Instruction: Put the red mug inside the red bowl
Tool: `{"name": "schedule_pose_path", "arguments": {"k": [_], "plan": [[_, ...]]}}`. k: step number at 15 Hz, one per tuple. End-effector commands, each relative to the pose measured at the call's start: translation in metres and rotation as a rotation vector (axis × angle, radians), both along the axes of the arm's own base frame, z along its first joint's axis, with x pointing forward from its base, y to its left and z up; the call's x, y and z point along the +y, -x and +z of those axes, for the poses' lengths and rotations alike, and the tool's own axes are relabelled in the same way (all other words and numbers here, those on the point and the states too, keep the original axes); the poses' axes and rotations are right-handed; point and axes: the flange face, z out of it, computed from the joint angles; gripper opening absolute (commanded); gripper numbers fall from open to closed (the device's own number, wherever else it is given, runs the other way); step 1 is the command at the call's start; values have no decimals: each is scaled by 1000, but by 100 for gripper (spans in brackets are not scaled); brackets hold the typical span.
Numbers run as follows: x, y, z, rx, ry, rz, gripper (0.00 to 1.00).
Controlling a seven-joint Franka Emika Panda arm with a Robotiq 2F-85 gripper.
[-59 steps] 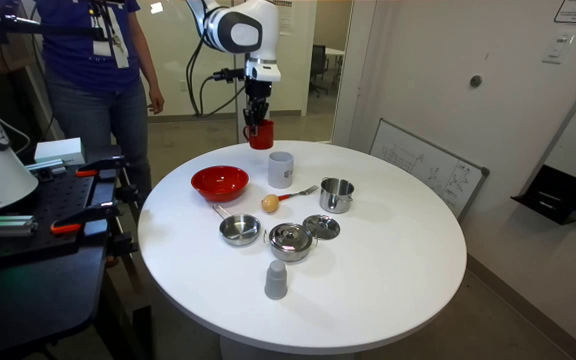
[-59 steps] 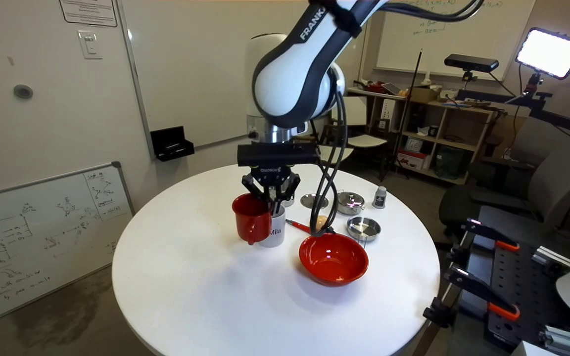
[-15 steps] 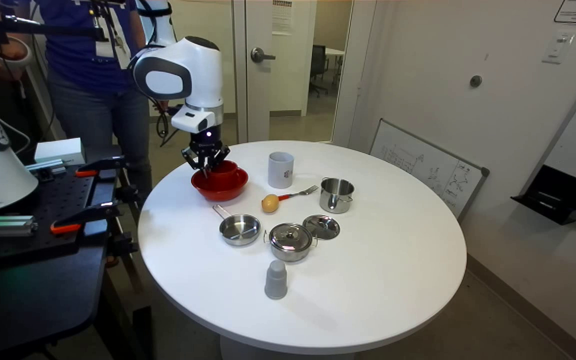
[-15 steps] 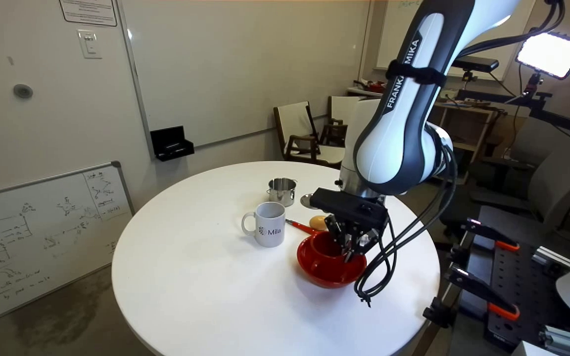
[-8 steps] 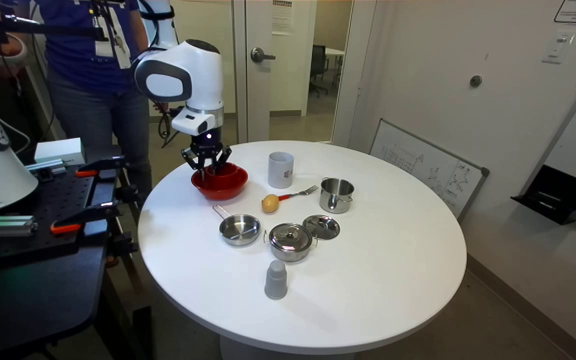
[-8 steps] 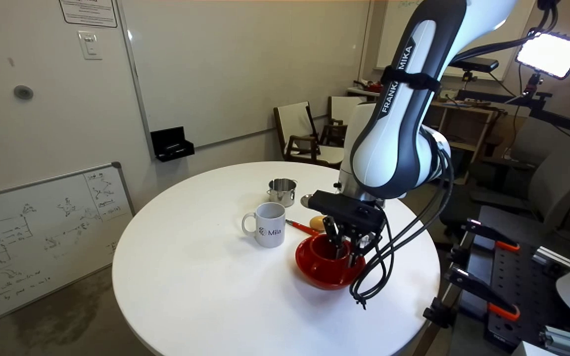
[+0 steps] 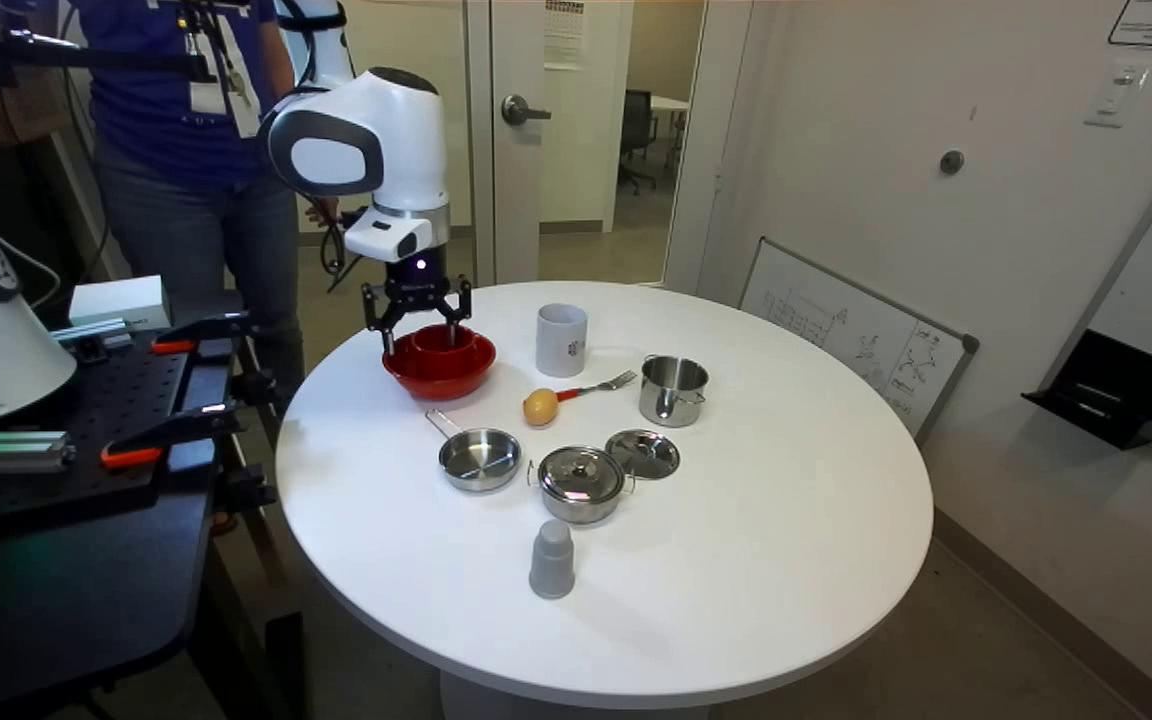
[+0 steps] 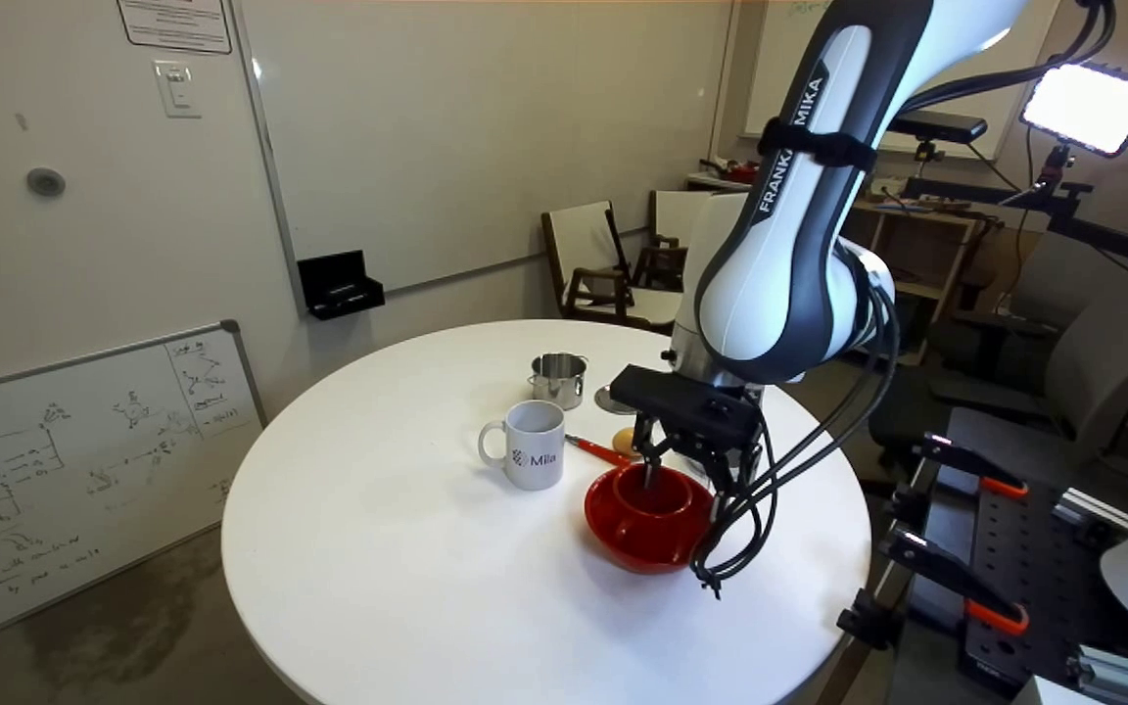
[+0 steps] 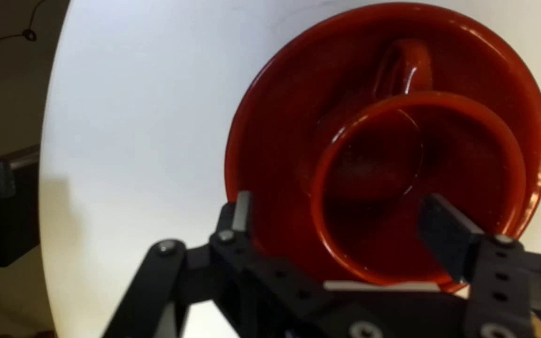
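Red mug (image 9: 406, 173), small, glossy and cylindrical with a loop handle, sits mouth up inside the wide, shallow, glossy red bowl (image 9: 277, 141) on the round white table (image 7: 786, 560). Low over it hangs the black two-fingered gripper (image 7: 421, 343), spread wide: in the wrist view one fingertip is over the mug's mouth, the other outside the mug by the bowl's left edge. I can't tell whether either finger touches anything. In an exterior view the bowl is at the table's far left; a pale grey cylindrical mug (image 7: 559, 345) stands near it, and an open shiny steel pot (image 7: 674, 398) further right. Between bowl and pot lies a red-handled fork (image 7: 588, 388), just beside a rounded tan thing (image 7: 540, 407). Nearer me are a small steel pan (image 7: 480, 460), a lidded steel pot (image 7: 582, 485), a flat steel lid (image 7: 644, 455) and, nearest, a grey bottle (image 7: 552, 562).
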Motion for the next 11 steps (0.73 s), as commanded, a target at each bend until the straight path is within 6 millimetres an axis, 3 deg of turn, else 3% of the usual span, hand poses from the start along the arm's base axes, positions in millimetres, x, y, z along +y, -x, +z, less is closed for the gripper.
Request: {"name": "schedule_pose_path", "arguments": {"k": [1,4,6,7,8,11], "plan": [[5,10,47,-66,67,-6,100],[7,6,74,-117,138,75,100],[12,-14,96,-158,191,157,100],[6,-9,73,-137,163,126,100],[9,-11,81,-149,167,127,100],[6,-9,75,-136,163,124,100]]}}
